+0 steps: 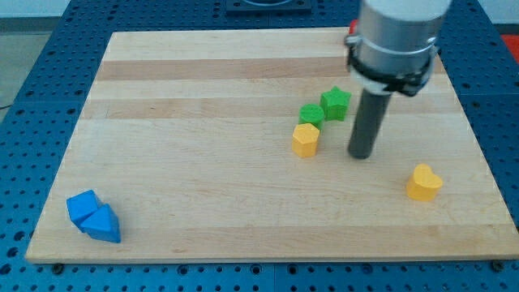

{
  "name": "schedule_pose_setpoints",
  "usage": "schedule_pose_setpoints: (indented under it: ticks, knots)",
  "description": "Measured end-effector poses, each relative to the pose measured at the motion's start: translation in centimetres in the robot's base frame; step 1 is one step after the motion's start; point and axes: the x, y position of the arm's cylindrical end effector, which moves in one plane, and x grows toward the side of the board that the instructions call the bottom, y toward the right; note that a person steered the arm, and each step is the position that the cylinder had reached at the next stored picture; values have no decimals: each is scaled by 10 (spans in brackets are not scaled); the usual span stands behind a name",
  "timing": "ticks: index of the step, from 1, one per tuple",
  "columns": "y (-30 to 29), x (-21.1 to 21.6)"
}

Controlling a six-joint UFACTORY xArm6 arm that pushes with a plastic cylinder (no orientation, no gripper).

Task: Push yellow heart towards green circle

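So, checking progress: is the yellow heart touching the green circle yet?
No. The yellow heart sits apart near the right edge; green circle is mid-board.

- My tip [361, 154] stands on bare board, open wood all round it.
- At my 10 o'clock, three blocks bunch together: green star [335, 103], green circle [311, 114], yellow block [306, 139].
- Yellow heart [424, 182] sits at my 4 o'clock, bare wood between us.
- Two blue blocks [93, 216] lie touching at 8 o'clock.
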Motion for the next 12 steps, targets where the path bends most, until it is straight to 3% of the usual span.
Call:
schedule_pose_setpoints:
  ticks: [1,2,3,4,5,6,7,8,9,10,11,12]
  knots:
    - [76,7]
    - [113,63]
    - [73,94]
    - [0,95]
    - [1,99]
    - [52,98]
    - [60,67]
    - [9,48]
    - [-82,48]
    - [-75,61]
    - [2,69]
    - [46,42]
